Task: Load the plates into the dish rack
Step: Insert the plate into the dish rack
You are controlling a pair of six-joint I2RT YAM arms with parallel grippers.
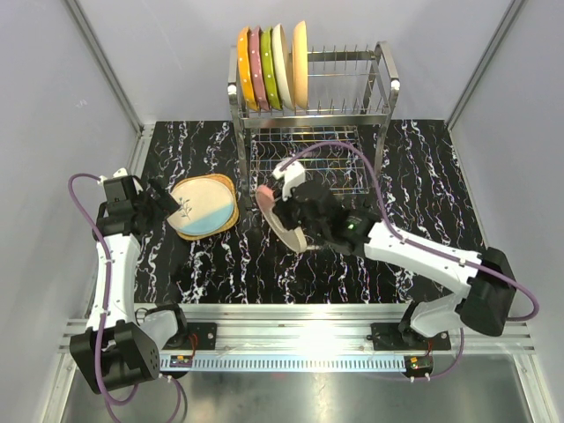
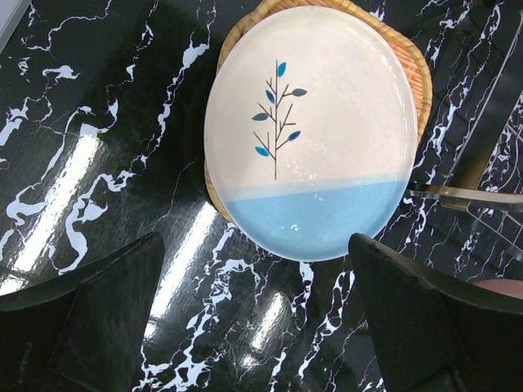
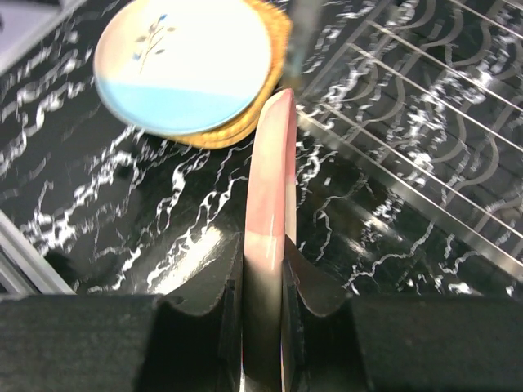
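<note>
The dish rack (image 1: 352, 88) stands at the back, with five plates upright in its top tier: orange (image 1: 246, 69), pink, green, cream and tan. A cream-and-blue plate (image 1: 204, 204) with a twig drawing lies on a tan wicker tray on the table at the left. My left gripper (image 1: 164, 204) is open and empty just left of this stack; in the left wrist view it (image 2: 257, 314) sits short of the blue rim (image 2: 315, 216). My right gripper (image 1: 302, 218) is shut on a pink-and-cream plate (image 3: 271, 163) and holds it on edge in front of the rack's lower shelf (image 3: 425, 106).
The rack's lower wire grid (image 1: 308, 163) stands right behind the held plate. A rack leg (image 2: 466, 194) is close to the stack's right side. Grey walls enclose the black marble table (image 1: 441, 194); a metal rail runs along the near edge.
</note>
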